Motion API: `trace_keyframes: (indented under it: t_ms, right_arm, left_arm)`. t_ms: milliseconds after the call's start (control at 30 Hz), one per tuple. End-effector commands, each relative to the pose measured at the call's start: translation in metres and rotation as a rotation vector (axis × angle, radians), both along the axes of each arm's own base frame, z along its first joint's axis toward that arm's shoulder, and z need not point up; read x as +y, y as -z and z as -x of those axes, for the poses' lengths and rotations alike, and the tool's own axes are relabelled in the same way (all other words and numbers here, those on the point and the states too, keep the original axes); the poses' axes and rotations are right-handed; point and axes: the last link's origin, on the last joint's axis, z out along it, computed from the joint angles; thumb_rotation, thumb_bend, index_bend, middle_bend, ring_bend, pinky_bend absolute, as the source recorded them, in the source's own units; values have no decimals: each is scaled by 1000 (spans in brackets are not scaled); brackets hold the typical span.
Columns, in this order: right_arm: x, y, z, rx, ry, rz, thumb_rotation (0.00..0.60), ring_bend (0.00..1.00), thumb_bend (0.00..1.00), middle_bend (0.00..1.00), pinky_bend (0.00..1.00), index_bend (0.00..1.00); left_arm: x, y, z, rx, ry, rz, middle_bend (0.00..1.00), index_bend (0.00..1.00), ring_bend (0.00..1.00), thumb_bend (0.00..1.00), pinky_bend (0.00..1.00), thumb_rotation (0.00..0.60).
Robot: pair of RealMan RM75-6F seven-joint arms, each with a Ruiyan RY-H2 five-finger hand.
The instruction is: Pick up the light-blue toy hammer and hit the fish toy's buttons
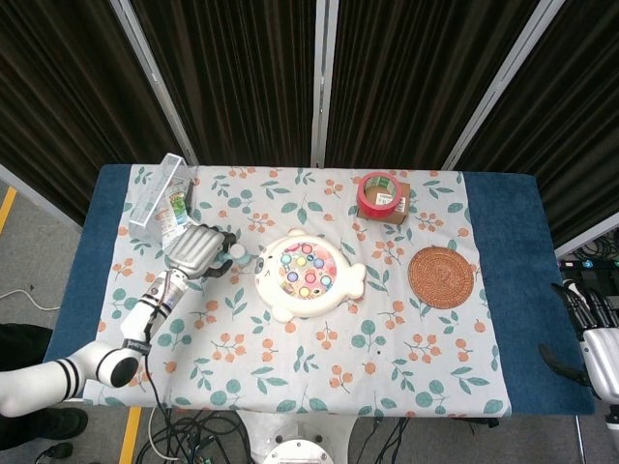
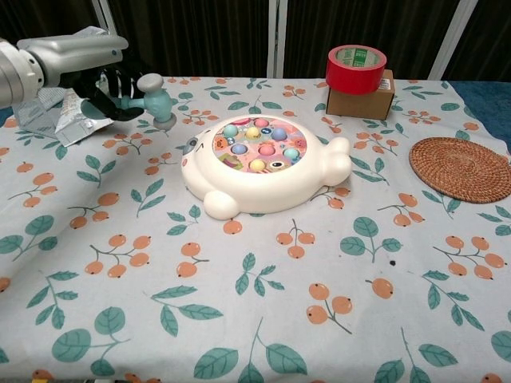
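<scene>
Your left hand [image 2: 108,84] holds the light-blue toy hammer [image 2: 156,96] by its handle, fingers wrapped around it, head clear of the table [image 2: 239,319] and just left of the fish toy [image 2: 263,163]. So the pickup looks done; striking is not. The hammer head hangs beside the toy's left edge, not yet over the coloured buttons [image 2: 259,144], and none can be judged pressed from these views. What is left: carry the head right over the button cluster, then tap down on them. Your right hand [image 1: 590,319] sits off the table's right edge, holding nothing; its fingers are mostly spread.
</scene>
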Motion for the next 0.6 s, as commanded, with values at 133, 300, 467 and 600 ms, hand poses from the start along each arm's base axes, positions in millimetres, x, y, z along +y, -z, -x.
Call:
trace_keyframes:
  t_ms: [133, 300, 467, 600]
  right_arm:
    - [2, 1, 2, -3, 3, 1, 600, 0, 193, 144, 0, 68]
    - [1, 1, 3, -4, 9, -3, 600, 0, 193, 145, 0, 68]
    - [0, 0, 4, -3, 13, 0, 600, 0, 193, 146, 0, 68]
    - [0, 0, 6, -6, 20, 0, 600, 0, 194, 146, 0, 68]
  left_arm:
    - [14, 3, -37, 42, 107, 66, 613, 606, 467, 577, 463, 600]
    - [19, 15, -58, 45, 132, 110, 614, 606, 467, 580, 465, 600]
    - [28, 23, -73, 53, 133, 127, 615, 606, 469, 582, 465, 600]
    - [34, 27, -78, 65, 121, 132, 615, 606, 469, 581, 466, 600]
